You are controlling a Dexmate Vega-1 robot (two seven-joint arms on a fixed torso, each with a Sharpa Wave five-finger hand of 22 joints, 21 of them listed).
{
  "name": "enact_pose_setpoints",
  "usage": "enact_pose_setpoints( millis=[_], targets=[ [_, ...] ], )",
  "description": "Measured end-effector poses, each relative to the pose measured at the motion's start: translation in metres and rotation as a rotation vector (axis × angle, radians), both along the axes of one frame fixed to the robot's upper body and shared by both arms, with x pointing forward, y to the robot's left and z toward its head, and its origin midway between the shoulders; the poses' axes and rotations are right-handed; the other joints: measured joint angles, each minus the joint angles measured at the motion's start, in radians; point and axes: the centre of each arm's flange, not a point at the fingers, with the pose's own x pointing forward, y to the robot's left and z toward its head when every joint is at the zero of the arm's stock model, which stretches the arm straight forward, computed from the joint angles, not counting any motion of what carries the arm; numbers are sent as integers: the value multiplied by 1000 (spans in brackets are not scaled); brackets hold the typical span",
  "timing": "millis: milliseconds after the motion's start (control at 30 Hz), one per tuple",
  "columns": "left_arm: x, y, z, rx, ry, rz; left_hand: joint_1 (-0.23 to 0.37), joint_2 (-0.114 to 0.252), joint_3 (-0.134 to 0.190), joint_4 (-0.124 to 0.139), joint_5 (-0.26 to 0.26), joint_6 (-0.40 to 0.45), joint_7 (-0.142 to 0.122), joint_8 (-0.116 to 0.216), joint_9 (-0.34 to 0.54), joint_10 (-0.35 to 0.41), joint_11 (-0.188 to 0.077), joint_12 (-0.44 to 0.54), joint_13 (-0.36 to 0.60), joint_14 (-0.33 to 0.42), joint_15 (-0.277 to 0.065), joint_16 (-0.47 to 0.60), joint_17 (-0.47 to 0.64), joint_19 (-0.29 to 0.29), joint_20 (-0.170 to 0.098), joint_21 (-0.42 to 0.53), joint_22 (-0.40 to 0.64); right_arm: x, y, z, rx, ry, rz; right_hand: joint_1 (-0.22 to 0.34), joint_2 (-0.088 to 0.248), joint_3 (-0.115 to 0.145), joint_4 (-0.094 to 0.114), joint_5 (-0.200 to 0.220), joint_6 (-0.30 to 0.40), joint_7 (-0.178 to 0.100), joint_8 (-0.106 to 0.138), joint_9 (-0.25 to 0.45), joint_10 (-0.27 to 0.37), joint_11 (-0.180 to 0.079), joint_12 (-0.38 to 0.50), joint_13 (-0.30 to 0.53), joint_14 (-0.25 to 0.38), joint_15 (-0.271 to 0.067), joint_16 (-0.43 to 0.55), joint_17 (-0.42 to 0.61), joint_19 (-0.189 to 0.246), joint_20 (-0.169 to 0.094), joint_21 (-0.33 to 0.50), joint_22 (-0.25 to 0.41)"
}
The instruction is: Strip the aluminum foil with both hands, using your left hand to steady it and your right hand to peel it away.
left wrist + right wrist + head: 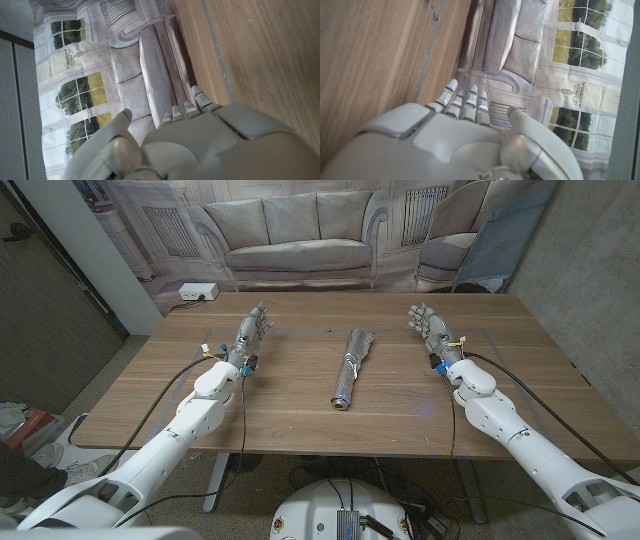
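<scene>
Hands apart on table (pixel 300 405): left hand (pixel 250 335) and right hand (pixel 428 328) empty, fingers spread, flanking foil (pixel 351 367).

A wooden table (pixel 300 410) carries a crumpled roll of aluminum foil (pixel 351 367) lying at its middle.

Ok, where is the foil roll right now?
In the head view the foil roll lies mid-table, between the left hand and the right hand, touched by neither.
</scene>
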Motion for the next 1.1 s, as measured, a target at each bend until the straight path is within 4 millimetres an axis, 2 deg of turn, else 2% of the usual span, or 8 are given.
enact_pose_setpoints(
  millis=[333,467,533,567,667,767,1000,1100],
  targets=[
    [2,-1,-1,8,1,1,-6,8,2,-2,0,0,-1,0,0,0,0,0,0,0,0,0,0,0,0,0,-3,0,2,-1,4,5,0,0,0,4,-4,0,0,0,0,0,0,0,0,0,0,0,0,0,0,0,0,0],
    [3,-1,4,27,-7,9,-6,8,-4,-22,-6,35,-45,12,0,23,4,12,0,37,0,8,-3,19,0,0,-5,0,3,-2,3,9,-1,0,0,7,-7,0,0,0,0,0,4,4,0,0,0,0,0,0,0,0,0,0],
    [3,-2,5,34,-10,10,14,-17,-11,-42,-13,51,-61,19,0,36,14,12,0,61,1,8,-6,32,0,0,-8,1,3,-2,5,11,-2,0,0,8,-8,0,0,0,0,0,7,7,0,0,0,0,0,-1,0,0,0,0],
    [4,-3,8,46,-12,11,22,-31,-12,-54,-19,57,-67,19,0,44,15,12,0,74,9,8,-6,39,7,0,-7,1,3,-3,5,13,-2,0,0,8,-8,0,0,0,0,0,7,7,1,0,2,-2,0,-2,0,0,0,0],
    [5,-4,11,73,-8,17,51,-60,-12,-85,-35,91,-75,23,3,71,23,19,5,112,47,12,-5,54,94,-4,-5,1,3,-3,8,15,-2,0,0,8,-8,0,0,0,4,0,10,10,4,0,11,0,2,-3,0,0,0,0],
    [6,-6,18,106,-9,19,88,-67,-1,-111,-42,124,-69,33,5,100,34,26,5,141,64,19,-5,58,133,-5,-4,1,3,-4,9,17,-1,0,0,8,-9,0,0,0,4,0,13,12,4,0,11,0,4,-3,0,0,0,0],
    [6,-14,33,230,-15,43,168,-70,23,-170,-51,169,-54,37,5,143,39,34,9,180,68,19,0,63,159,-20,0,3,4,-7,12,22,4,-10,-4,4,-21,0,5,5,4,0,20,20,4,0,22,0,4,-3,0,0,0,0],
    [5,-18,40,282,-21,57,183,-68,30,-177,-51,172,-50,37,5,147,43,34,9,187,71,19,0,63,168,-20,0,4,5,-8,12,24,8,-10,-4,4,-21,-4,9,9,8,0,20,20,12,0,22,0,4,-3,0,0,0,-2]
  ],
)
